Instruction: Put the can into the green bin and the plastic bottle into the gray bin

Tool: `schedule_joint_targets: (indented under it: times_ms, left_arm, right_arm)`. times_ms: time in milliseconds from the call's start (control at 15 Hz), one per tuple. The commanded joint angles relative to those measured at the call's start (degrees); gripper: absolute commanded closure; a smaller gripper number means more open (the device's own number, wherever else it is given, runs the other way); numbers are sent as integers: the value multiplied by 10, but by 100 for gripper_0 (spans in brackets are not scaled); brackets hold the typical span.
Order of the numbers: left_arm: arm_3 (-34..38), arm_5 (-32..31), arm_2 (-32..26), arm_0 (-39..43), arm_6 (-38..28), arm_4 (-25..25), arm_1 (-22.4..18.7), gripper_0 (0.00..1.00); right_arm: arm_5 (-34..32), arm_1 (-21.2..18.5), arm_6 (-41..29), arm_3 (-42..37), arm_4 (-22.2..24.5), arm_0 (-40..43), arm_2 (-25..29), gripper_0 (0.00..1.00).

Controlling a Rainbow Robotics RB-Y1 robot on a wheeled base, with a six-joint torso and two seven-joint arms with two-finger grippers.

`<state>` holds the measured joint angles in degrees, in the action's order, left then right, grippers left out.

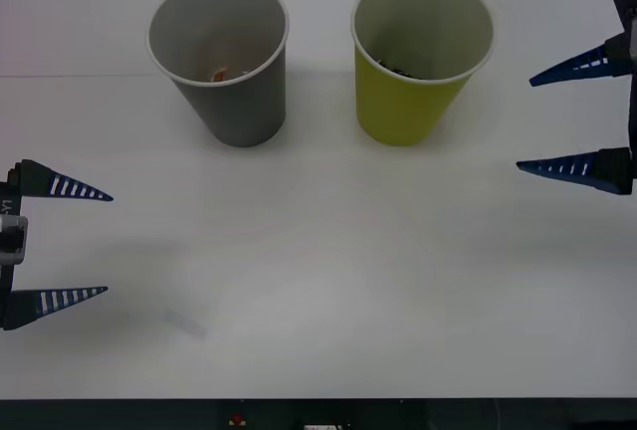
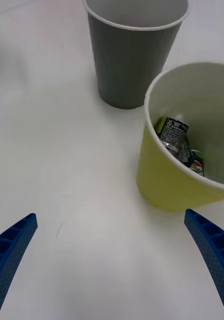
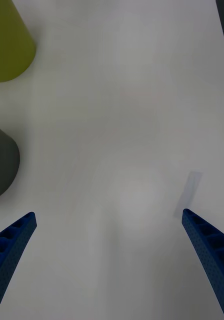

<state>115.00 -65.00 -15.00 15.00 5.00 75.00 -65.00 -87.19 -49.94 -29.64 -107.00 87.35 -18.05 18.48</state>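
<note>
While both grippers sit at table (image 1: 328, 281) edges, jaws spread, can (image 2: 174, 137) inside green bin (image 1: 408, 107), gray bin (image 1: 239, 102) beside.

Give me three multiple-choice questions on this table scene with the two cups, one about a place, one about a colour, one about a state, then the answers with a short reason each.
1. Where is the can?
A. on the table between the cups
B. inside the green bin
C. in the right gripper

2. What colour is the cup on the robot's left side?
A. gray
B. red
C. blue

3. How do the left gripper fingers stand?
A. shut on the can
B. shut on a cup's rim
C. spread apart, holding nothing

Answers:
1. B: the right wrist view shows it lying inside.
2. A: the gray bin stands there in the front view.
3. C: only bare table lies between the tips.
</note>
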Motion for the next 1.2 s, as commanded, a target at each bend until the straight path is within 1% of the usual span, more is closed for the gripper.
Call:
schedule_joint_targets:
  times_ms: [67,267,467,533,667,867,1200]
  left_arm:
    - [0,0,0,0,0,0,0,0]
    - [0,0,0,0,0,0,0,0]
    - [0,0,0,0,0,0,0,0]
    - [0,0,0,0,0,0,0,0]
    - [0,0,0,0,0,0,0,0]
    - [0,0,0,0,0,0,0,0]
    - [0,0,0,0,0,0,0,0]
  right_arm:
    - [0,0,53,-1,-29,44,18,0]
    - [0,0,99,-1,-56,86,31,0]
    - [0,-1,133,-1,-82,129,46,0]
    - [0,0,135,-3,-88,141,51,0]
    - [0,0,137,-21,-90,171,67,0]
    - [0,0,148,-27,-97,203,82,0]
    - [0,-1,160,-21,-94,210,92,0]
